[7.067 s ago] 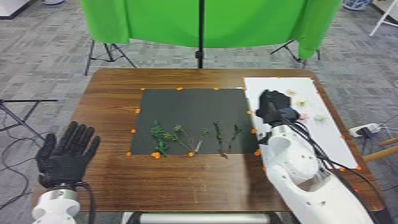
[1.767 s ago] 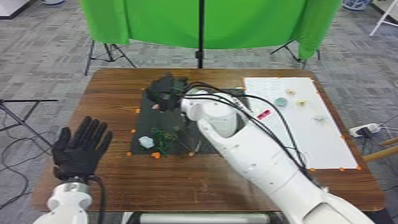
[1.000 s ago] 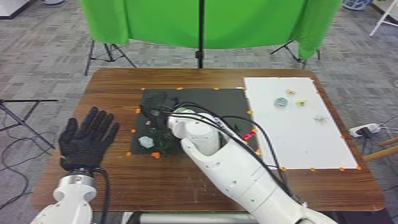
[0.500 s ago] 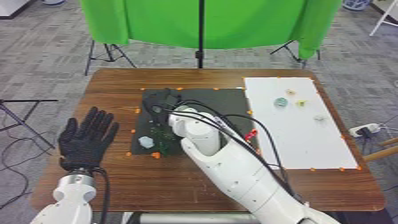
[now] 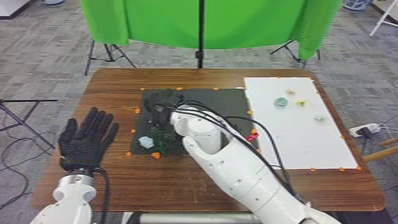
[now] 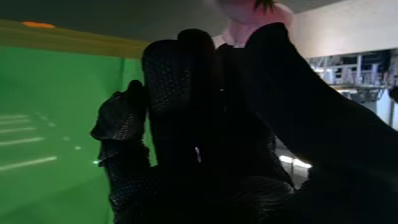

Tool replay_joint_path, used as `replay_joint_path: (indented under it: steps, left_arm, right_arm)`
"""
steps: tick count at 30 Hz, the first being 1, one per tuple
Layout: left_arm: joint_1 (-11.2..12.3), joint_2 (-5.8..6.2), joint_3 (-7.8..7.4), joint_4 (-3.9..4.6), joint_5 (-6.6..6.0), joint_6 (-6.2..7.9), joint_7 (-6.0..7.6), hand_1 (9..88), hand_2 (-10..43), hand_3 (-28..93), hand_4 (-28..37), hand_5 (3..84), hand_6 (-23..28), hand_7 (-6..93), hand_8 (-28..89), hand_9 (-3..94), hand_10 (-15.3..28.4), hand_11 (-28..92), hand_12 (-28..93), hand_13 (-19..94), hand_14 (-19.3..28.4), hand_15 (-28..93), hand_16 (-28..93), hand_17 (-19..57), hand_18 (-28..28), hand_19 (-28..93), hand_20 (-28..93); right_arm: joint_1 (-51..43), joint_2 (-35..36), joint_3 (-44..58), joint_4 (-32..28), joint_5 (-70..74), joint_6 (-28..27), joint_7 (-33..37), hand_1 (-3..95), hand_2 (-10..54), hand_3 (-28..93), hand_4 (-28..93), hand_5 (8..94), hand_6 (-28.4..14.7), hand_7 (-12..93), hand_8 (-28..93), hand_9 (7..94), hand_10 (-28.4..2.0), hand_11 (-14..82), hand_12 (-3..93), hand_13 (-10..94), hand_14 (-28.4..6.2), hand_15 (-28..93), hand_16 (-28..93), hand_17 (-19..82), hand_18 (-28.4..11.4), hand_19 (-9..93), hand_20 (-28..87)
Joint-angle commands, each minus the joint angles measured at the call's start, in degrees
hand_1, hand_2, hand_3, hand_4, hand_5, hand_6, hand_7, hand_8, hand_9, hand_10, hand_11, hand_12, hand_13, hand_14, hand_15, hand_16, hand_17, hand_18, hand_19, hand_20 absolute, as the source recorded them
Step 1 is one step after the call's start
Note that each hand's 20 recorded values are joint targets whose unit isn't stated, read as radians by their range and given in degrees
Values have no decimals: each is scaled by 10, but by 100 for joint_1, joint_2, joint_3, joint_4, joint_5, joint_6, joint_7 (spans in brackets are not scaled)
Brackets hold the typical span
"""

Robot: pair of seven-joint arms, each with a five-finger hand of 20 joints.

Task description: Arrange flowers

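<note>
In the head view my right hand (image 5: 160, 106) is low over the left half of the black sheet (image 5: 226, 100). The right wrist view shows a pink flower (image 6: 258, 22) pinched at the tips of my right hand (image 6: 191, 105). Green stems (image 5: 162, 136) lie on the sheet just nearer than that hand, partly covered by the arm. A pale bluish-white flower (image 5: 147, 142) rests at their left. On the white sheet (image 5: 311, 150) are a teal flower (image 5: 281, 102), a yellow one (image 5: 301, 103), a small beige one (image 5: 290, 92) and a pale one (image 5: 321, 118). My left hand (image 5: 82, 145) has straight fingers.
Orange tape bits (image 5: 155, 155) mark the sheets' edges. My right arm and its cables cross the table (image 5: 160, 185) from the near right. A green backdrop (image 5: 160, 25) stands behind the far edge.
My right hand has moved from the white sheet to the black one, lately toward the near edge, with the pink flower taken. The bluish-white flower now lies by the stems. My left hand shifted slightly right.
</note>
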Motion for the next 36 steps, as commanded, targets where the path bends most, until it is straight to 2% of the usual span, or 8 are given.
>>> replay_joint_path:
  steps: [1,5,7,9,13,19,27,36]
  left_arm:
    - [89,-82,2,-1,-87,100,28,270,149,771,-283,481,111,167,-99,387,161,253,111,296,160,397,-75,-83,142,360,127]
    - [163,-251,-73,-4,-34,83,-102,270,149,771,-283,482,111,168,-99,388,161,255,111,296,160,398,-75,-83,142,361,128]
    - [238,-355,-133,-8,23,77,-190,270,149,771,-283,482,111,168,-100,388,161,256,111,297,160,397,-76,-83,142,362,128]
    - [362,-316,-156,-82,91,141,-155,269,150,771,-283,482,111,168,-100,388,161,256,111,297,160,398,-76,-83,142,362,128]
    - [509,-398,-272,-120,357,98,-230,269,150,771,-283,482,111,168,-100,388,161,255,110,296,161,397,-76,-83,142,361,127]
    - [538,-448,-380,-138,351,156,-222,270,149,770,-283,481,111,167,-100,388,161,254,110,296,161,397,-76,-82,142,361,126]
    - [730,-397,-572,-234,260,157,-48,269,149,772,-283,481,110,167,-100,388,161,255,110,296,161,397,-76,-83,142,361,127]
    - [710,-429,-557,-233,184,255,-10,269,149,772,-283,482,110,169,-100,389,161,256,110,297,161,399,-76,-83,142,361,127]
  right_arm:
    - [-20,56,23,-60,49,-17,158,449,-95,854,-283,503,-22,217,-157,552,-154,262,176,538,-128,709,274,256,-232,861,514]
    - [-48,330,-7,-421,546,-274,455,432,-95,869,-283,488,-26,213,-156,535,-159,256,173,528,-136,718,254,255,-234,860,511]
    - [-98,648,13,-946,1124,-801,808,422,-95,874,-283,467,-33,210,-156,512,-167,247,171,513,-144,734,208,253,-235,860,507]
    - [-290,992,221,-1573,1492,-1141,988,414,-95,875,-283,442,-45,200,-151,484,-175,234,168,492,-152,732,195,250,-237,853,500]
    - [-939,1776,746,-2581,1808,-393,1579,389,-95,869,-283,348,-72,151,-124,349,-207,153,150,407,-169,653,117,241,-244,842,462]
    - [-1916,2650,2153,-3451,2289,-23,2343,384,-95,871,-283,338,-80,141,-120,297,-225,106,146,348,-176,546,81,217,-243,820,432]
    - [-3641,3608,3784,-3649,2176,1551,2753,389,-95,879,-283,383,-78,153,-127,321,-214,110,139,298,-190,378,98,175,-226,716,332]
    - [-3800,3602,4556,-3146,2454,476,2527,380,-95,873,-283,349,-58,153,-128,275,-195,71,136,234,-188,236,158,123,-212,639,283]
